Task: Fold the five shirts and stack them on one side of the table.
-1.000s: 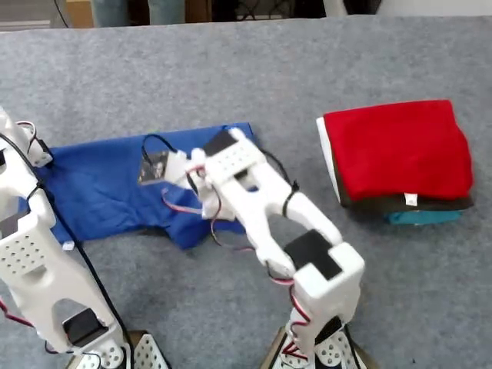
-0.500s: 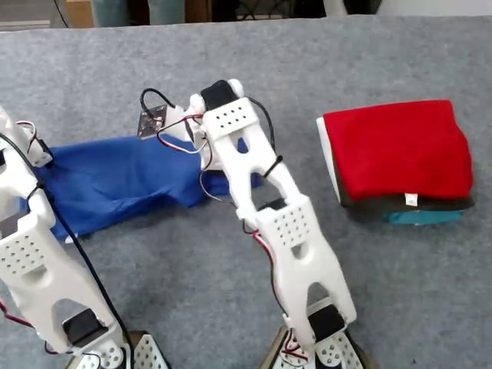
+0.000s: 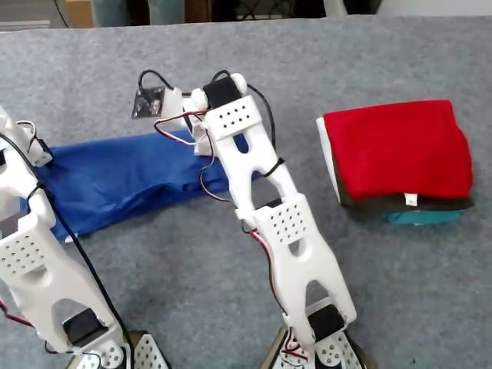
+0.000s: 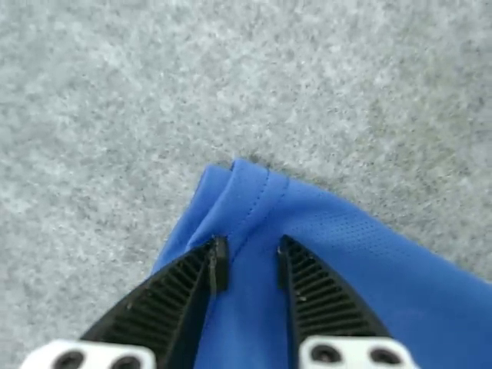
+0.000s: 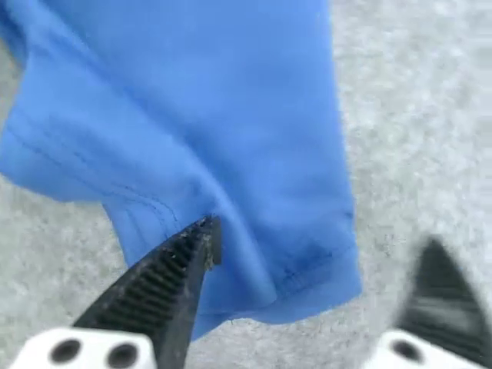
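A blue shirt (image 3: 123,178) lies as a long folded strip left of the table's middle. My right gripper (image 3: 184,115) hangs over the strip's far edge; in the right wrist view it (image 5: 319,254) stands wide open above the shirt's doubled edge (image 5: 231,154), holding nothing. At the strip's left end sits my left gripper (image 3: 34,154). In the left wrist view its fingertips (image 4: 219,261) are a narrow gap apart, resting on the shirt's corner (image 4: 246,192), whose hem runs between them. A stack of folded shirts (image 3: 396,150), red on top, sits at the right.
The grey carpeted table (image 3: 384,69) has bare room along its far side and near the front between the arms. Dark, white and teal layers (image 3: 423,217) show under the red shirt. The right arm's links (image 3: 269,207) cross the shirt's right end.
My right arm swung from the shirt's near edge to its far edge, carrying the cloth over into a narrower strip. The left arm kept still.
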You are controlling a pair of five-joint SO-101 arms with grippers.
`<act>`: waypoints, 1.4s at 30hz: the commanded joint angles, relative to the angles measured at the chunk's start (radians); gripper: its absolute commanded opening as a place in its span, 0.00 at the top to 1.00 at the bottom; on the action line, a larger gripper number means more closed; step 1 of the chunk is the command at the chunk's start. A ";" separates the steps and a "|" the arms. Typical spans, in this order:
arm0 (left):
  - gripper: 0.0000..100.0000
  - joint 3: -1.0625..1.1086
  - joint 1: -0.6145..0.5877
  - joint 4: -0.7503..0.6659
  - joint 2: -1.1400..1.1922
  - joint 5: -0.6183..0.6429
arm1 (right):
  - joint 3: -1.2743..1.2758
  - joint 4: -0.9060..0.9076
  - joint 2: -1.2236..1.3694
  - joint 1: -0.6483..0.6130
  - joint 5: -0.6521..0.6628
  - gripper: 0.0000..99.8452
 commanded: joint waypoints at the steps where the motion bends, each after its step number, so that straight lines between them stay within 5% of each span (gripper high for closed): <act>1: 0.86 -0.005 0.013 -0.017 -0.008 -0.008 | -0.058 0.012 -0.016 0.014 -0.031 0.45; 3: 0.86 -0.005 0.013 -0.018 -0.008 -0.008 | -0.045 0.012 -0.044 0.012 -0.026 0.57; 7: 0.86 -0.005 0.012 -0.018 -0.008 -0.008 | 0.081 0.012 -0.153 0.009 -0.031 1.00; 10: 0.86 -0.005 0.012 -0.018 -0.008 -0.008 | 0.245 0.011 -0.255 0.009 -0.058 0.89; 16: 0.86 -0.005 0.012 -0.018 -0.008 -0.008 | 0.650 -0.003 -0.427 -0.052 -0.060 0.98; 22: 0.86 -0.005 0.010 -0.018 -0.008 -0.008 | 0.875 -0.299 -0.427 -0.087 -0.068 0.99; 42: 0.86 -0.005 0.007 -0.018 -0.008 -0.008 | 0.355 -0.623 -0.110 -0.043 -0.255 0.99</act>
